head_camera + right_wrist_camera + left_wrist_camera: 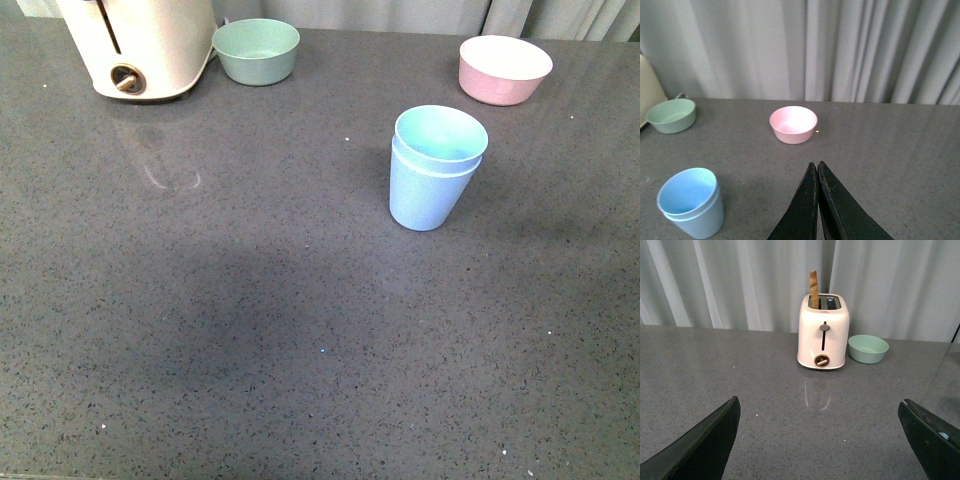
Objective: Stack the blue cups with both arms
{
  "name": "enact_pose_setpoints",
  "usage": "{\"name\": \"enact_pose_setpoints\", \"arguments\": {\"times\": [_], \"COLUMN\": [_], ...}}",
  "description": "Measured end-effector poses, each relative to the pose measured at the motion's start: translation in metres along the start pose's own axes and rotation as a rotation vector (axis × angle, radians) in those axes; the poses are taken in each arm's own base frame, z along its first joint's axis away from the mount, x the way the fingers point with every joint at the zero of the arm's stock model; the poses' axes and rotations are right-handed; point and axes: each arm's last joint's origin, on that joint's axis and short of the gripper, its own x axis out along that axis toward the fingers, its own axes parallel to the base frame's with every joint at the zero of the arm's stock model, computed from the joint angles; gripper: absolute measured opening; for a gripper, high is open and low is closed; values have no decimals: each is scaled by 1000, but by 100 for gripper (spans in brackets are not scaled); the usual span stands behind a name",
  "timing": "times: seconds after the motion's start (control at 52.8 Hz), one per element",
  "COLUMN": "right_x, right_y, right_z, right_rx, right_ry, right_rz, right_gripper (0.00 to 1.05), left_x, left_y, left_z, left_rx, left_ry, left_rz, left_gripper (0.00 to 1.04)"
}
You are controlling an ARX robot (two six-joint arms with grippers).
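Near the pink bowl [505, 68], the blue cups [435, 167] sit stacked, light and smooth, best held by the sides; left gripper [822, 440] spread wide, right gripper [817, 172] pinched closed, empty.

The light is soft and even and all three pictures are sharp except the slightly blurred right wrist one, with a big faint shadow on the gray table [250, 330] and a pale, shiny reflection of the toaster [823, 332] on it.

The toaster [140, 45] is cut off at the front view's top edge. Of the 2 blue cups [432, 170], both rims show.
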Motion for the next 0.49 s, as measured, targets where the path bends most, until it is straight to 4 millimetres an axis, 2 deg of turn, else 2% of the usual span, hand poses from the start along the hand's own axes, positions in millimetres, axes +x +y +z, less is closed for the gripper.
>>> {"name": "enact_pose_setpoints", "arguments": {"times": [0.493], "right_x": [-34], "right_y": [0], "right_z": [-26], "right_rx": [0], "right_ry": [1], "right_rz": [5], "right_gripper": [2], "left_x": [0], "left_y": [0], "left_z": [0], "left_rx": [0], "left_ry": [0], "left_rz": [0], "left_gripper": [96]}}
